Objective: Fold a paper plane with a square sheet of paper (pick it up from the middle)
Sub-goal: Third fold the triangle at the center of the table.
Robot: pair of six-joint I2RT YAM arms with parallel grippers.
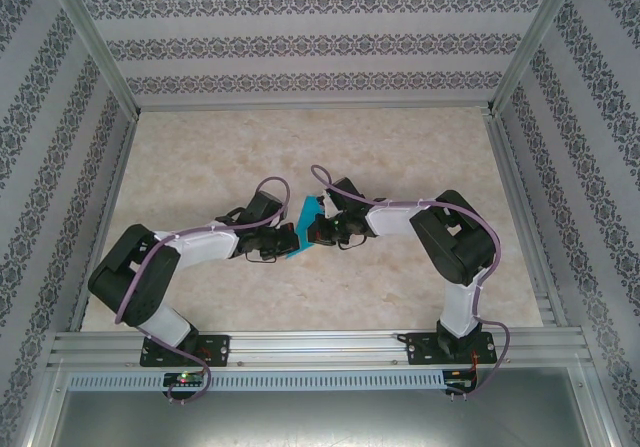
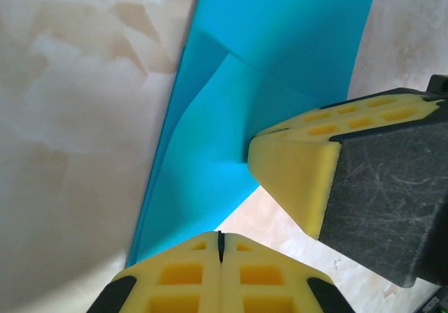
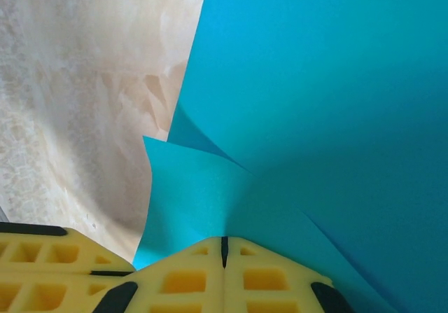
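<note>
Left arm [image 1: 150, 267] reaches in from the 7 o'clock corner of the table [image 1: 400, 157] toward its centre. Left hand [image 2: 220, 250]: closed tight, pinching the near edge of the teal sheet of paper [image 2: 280, 40].

The sheet is at mid-table, held between the two hands. From above it shows as a narrow strip running from 1 o'clock to 7 o'clock. It is partly folded, with overlapping layers and a slanted crease visible. Whether its lower edge touches the table I cannot tell.

Right hand [image 3: 224, 250]: closed, gripping the same sheet where two layers meet, just beside the left hand. Right arm [image 1: 455, 237] comes in from 5 o'clock.
</note>
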